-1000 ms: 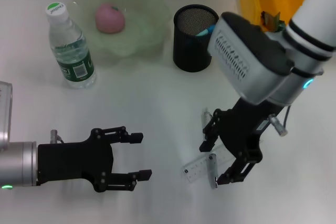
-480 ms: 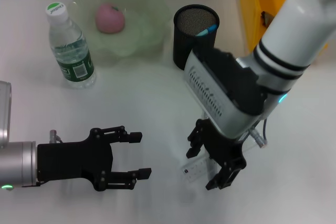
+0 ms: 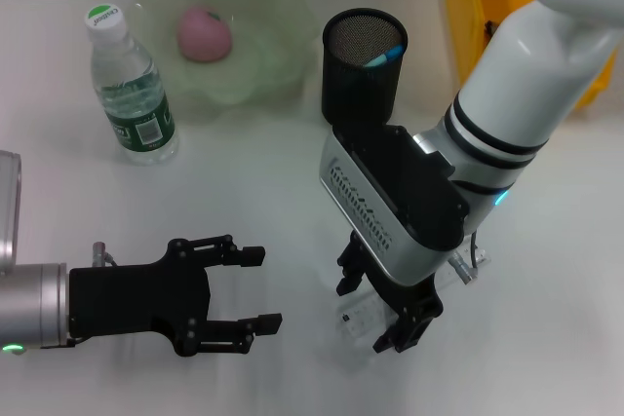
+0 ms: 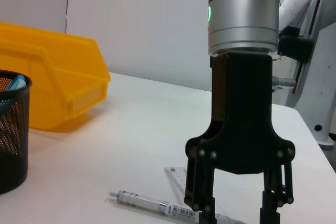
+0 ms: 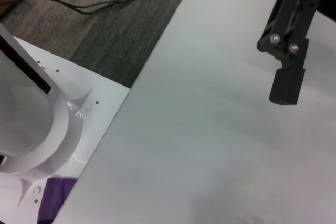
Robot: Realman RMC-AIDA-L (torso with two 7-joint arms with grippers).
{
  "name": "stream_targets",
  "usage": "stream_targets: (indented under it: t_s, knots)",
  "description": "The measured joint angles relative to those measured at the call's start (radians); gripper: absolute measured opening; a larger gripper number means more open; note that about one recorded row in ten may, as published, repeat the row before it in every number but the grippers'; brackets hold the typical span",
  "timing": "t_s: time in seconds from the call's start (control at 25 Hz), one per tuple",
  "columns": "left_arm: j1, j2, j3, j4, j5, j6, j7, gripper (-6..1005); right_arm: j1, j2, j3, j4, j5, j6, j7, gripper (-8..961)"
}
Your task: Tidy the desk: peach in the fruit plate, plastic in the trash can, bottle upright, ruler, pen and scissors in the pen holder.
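My right gripper (image 3: 376,307) is open, low over the table, its fingers on either side of a clear ruler (image 3: 352,320). The left wrist view shows the same gripper (image 4: 236,214) from the front, with the ruler (image 4: 175,174) and a silver pen (image 4: 149,203) lying at its fingertips. The pen (image 3: 466,268) pokes out beside the right arm. The black mesh pen holder (image 3: 362,57) holds a blue item. The pink peach (image 3: 203,33) lies in the green plate (image 3: 261,7). The bottle (image 3: 132,87) stands upright. My left gripper (image 3: 259,289) is open and empty at the front left.
A yellow bin (image 3: 480,2) stands at the back right, behind the pen holder; it also shows in the left wrist view (image 4: 52,90). The right wrist view shows the table edge (image 5: 157,51), the floor beyond it, and a black finger (image 5: 286,80) of the other gripper.
My right arm has swung left and down, and its gripper now sits over the ruler, covering most of it. The left arm has not moved.
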Motion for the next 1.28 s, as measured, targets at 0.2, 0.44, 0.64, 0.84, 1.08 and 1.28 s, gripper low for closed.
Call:
stream_targets:
  t_s: [0.2,0.44,0.64,0.84,1.08,1.28]
  knots:
    - [0.000,0.000,0.000,-0.001,0.000,-0.001,-0.001,797,0.004,0.000,-0.025,0.000,0.000,0.018,0.002,702]
    - [0.003,0.000,0.000,-0.001,-0.002,-0.002,-0.001,797,0.007,0.000,-0.052,0.000,-0.004,0.039,0.004,700]
    - [0.003,0.000,0.000,-0.001,-0.004,-0.001,-0.002,797,0.010,0.000,-0.055,0.000,-0.004,0.041,0.005,694]
    - [0.003,0.000,-0.002,-0.001,-0.004,0.000,-0.002,797,0.010,0.000,-0.069,0.001,-0.003,0.048,0.005,680]
    - [0.003,0.000,-0.014,0.000,-0.004,0.000,-0.002,797,0.008,0.001,-0.080,0.003,-0.003,0.065,0.007,613]
    - [0.005,0.000,-0.014,0.000,-0.004,0.001,-0.003,797,0.010,0.001,-0.080,0.004,-0.003,0.065,0.011,515]
